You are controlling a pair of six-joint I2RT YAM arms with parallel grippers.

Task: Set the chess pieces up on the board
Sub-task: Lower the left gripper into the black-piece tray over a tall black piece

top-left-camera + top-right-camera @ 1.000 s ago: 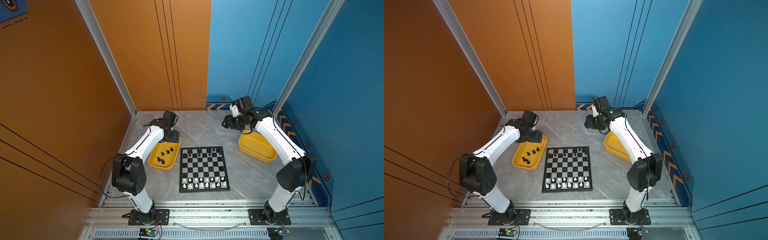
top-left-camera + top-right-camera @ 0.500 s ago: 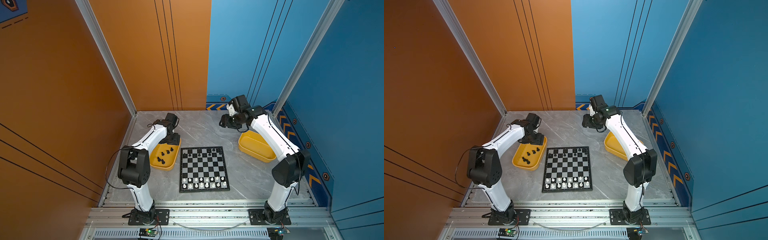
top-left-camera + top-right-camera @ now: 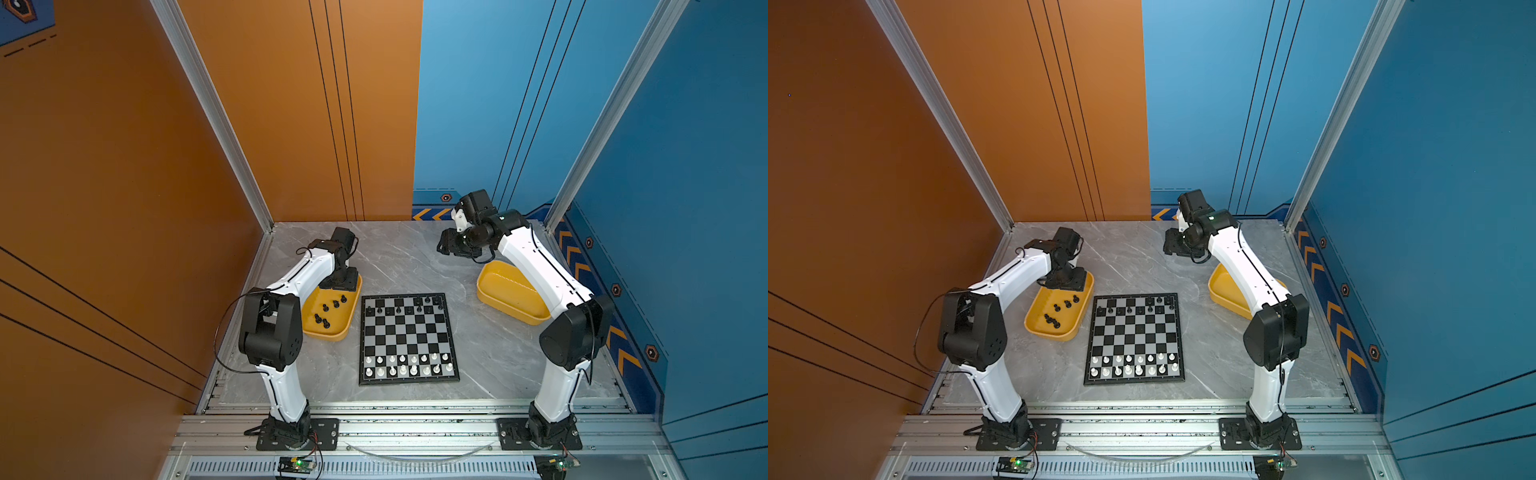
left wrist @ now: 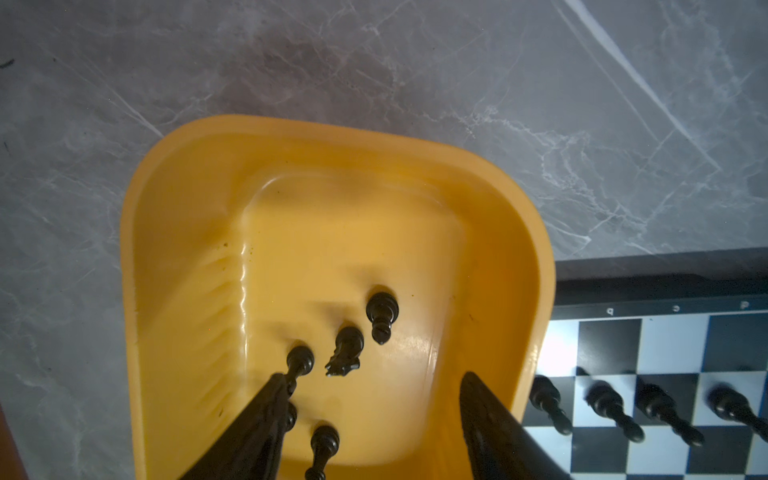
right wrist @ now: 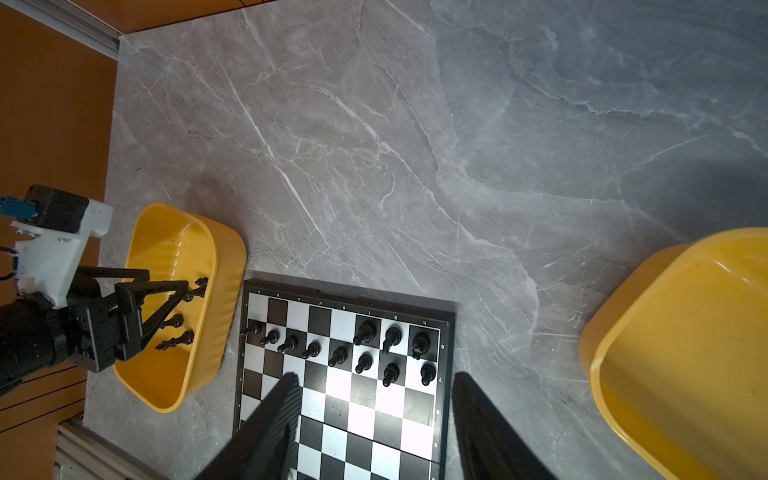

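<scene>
Knight [image 4: 347, 349], black and upright, stands in the yellow tray [image 4: 187, 174] just ahead of my left tool [image 4: 372, 376], spread and empty, centred between its tips, so that arm is nearer; the right tool [image 5: 372, 376] hangs spread above the board [image 5: 345, 419].

A: How are the two arms finished?

B: The left arm [image 3: 307, 270] and the right arm [image 3: 536, 266] are clad in smooth white shells, each broken by bulky black joint housings [image 3: 270, 328] — rounded, matte, dotted with small holes.

A: Is any wiring to be seen?

B: A thin black cable [image 3: 217, 340] is looped loose beside the left arm. The black base plates [image 3: 326, 434] are fastened with silver screws.

A: And further out?

B: A white bracket [image 5: 54, 249] with a blue plug [image 5: 12, 206] is fitted at the left wrist. The fingers [image 5: 274, 419] are black, tapered and ribbed — and a small green light [image 3: 1213, 216] is lit on the right arm.
</scene>
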